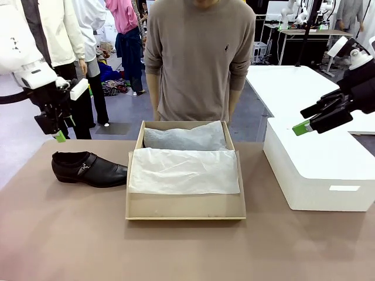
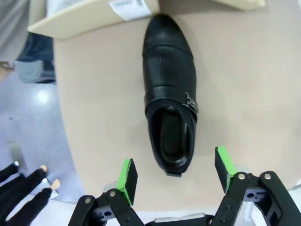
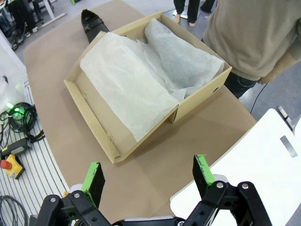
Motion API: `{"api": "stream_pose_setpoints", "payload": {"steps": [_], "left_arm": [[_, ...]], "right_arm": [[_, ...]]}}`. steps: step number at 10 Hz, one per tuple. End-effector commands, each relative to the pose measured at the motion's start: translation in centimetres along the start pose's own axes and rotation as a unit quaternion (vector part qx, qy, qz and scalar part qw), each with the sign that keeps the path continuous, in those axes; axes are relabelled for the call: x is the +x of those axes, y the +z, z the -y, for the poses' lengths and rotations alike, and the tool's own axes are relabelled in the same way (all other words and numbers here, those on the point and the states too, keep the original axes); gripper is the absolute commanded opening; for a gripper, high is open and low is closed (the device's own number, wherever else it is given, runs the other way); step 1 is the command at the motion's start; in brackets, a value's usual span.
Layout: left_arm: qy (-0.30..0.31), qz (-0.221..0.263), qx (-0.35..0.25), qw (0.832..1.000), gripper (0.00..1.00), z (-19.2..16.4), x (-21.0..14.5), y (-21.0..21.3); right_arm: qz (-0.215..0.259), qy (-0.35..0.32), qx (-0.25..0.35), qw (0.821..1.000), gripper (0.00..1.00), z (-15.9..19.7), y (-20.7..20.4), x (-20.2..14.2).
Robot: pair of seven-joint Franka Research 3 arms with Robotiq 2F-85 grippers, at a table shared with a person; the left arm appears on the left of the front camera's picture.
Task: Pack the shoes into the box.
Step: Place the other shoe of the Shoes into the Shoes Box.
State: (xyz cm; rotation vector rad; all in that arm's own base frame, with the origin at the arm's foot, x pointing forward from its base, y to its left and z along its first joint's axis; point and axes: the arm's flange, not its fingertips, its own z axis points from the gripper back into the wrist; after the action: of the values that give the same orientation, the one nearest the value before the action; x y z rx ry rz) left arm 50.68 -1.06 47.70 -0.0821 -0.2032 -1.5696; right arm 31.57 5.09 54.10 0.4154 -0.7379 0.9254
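One black shoe (image 1: 89,168) is seen lying on the surface (image 1: 58,234) with its toe just beside the left wall of the open box (image 1: 185,206), while the left jaws are held apart and empty above its heel and the right jaws are held apart, empty, over the white block (image 1: 316,170).

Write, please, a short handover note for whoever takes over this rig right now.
Left tool: open, hanging above the heel of the shoe, not touching it.
Right tool: open, raised over the white block, holding nothing.
Things: the shoe lies on the table left of the box, toe toward it; the box stands open, tissue paper spread inside.
Done: no shoe seen packed; what the tissue hides cannot be told.
Left: grasp this shoe, set it in the box.
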Motion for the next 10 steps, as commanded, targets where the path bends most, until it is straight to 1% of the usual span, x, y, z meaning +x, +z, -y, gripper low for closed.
{"api": "stream_pose_setpoints", "payload": {"steps": [1,3,5,6,10], "left_arm": [[0.004,-0.015,0.007,1.0,0.86,0.1,-1.0,-1.7],[0.003,-0.014,0.008,1.0,0.86,-0.3,-2.1,-3.5],[0.0,-0.009,0.008,1.0,0.86,-0.6,-2.7,-3.9],[0.01,-0.008,0.002,1.0,0.86,-0.5,-1.7,-3.7],[0.01,-0.008,0.002,1.0,0.86,-0.5,-1.7,-3.7]], "right_arm": [[0.009,0.004,0.006,1.0,1.0,0.1,-0.1,0.1],[0.009,0.004,0.006,1.0,1.0,0.1,-0.1,0.1],[0.009,0.004,0.006,1.0,1.0,0.1,-0.1,0.1],[0.009,0.004,0.006,1.0,1.0,0.1,-0.1,0.1],[0.009,0.004,0.006,1.0,1.0,0.1,-0.1,0.1]]}}
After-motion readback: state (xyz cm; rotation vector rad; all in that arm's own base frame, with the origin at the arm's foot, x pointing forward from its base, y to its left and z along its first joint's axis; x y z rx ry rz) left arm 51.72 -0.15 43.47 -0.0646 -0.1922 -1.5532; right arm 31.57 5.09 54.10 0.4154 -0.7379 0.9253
